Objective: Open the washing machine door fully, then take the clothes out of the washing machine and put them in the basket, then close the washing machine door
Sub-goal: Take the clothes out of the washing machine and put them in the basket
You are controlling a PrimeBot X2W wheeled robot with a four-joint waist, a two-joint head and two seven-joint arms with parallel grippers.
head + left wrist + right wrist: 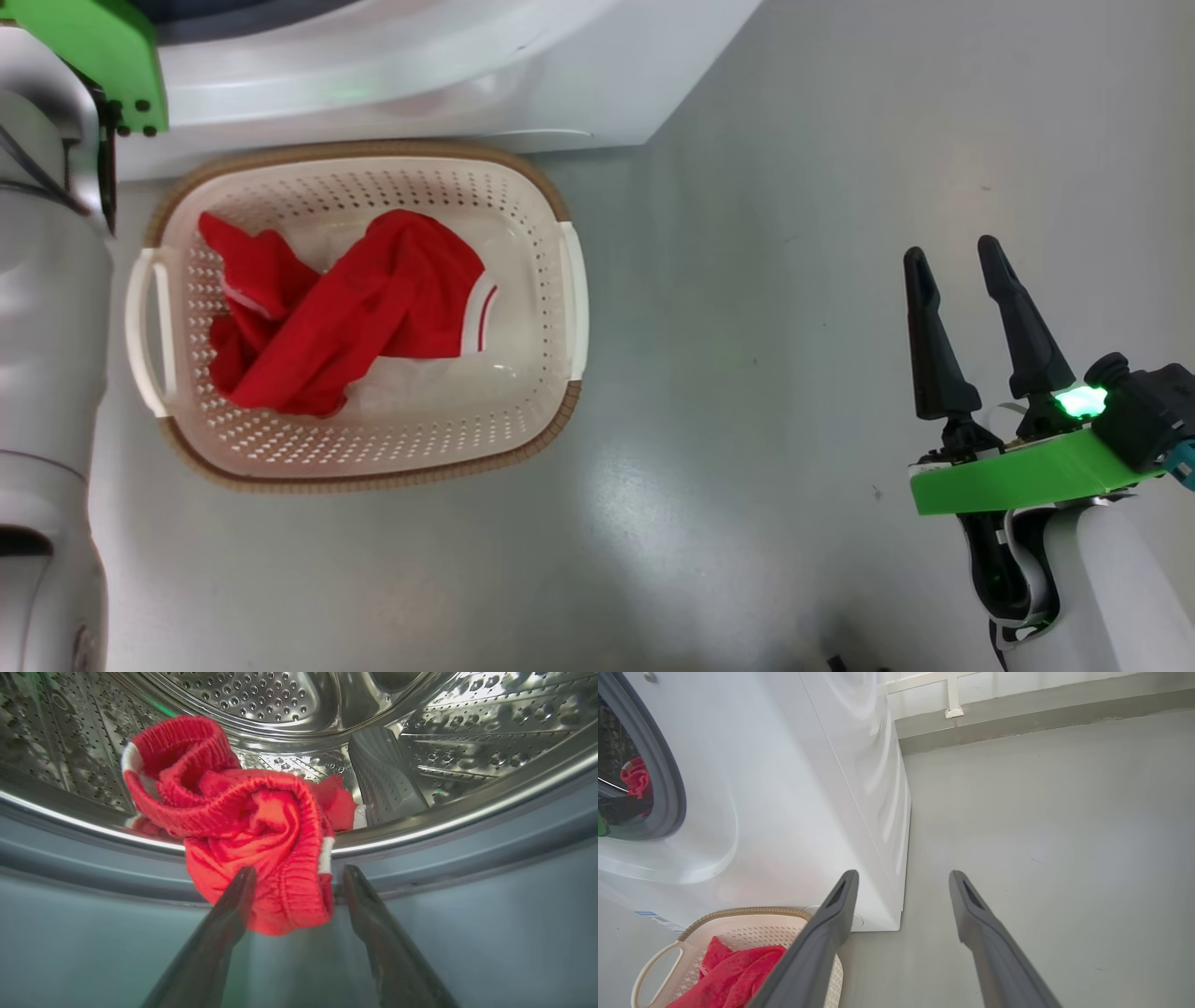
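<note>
Grab lining up at the drum mouth!
Spread wide, the left gripper (299, 870) flanks the red clothes (252, 826) bunched on the washing machine (467, 728) drum lip at ten o'clock; another red piece (364, 308) lies in the basket (574, 289), nine o'clock in head view. At four, the right gripper (950, 247) hangs spread, empty. Danger: pinching only the hanging fold, so the bundle snags on the rim.

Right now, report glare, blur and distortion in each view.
Head view: pale glare on the floor near the basket. Left wrist view: bright streak along the drum rim, left gripper soft, clothes sharp. Right wrist view: the washing machine leans, skewed by the wide lens.
</note>
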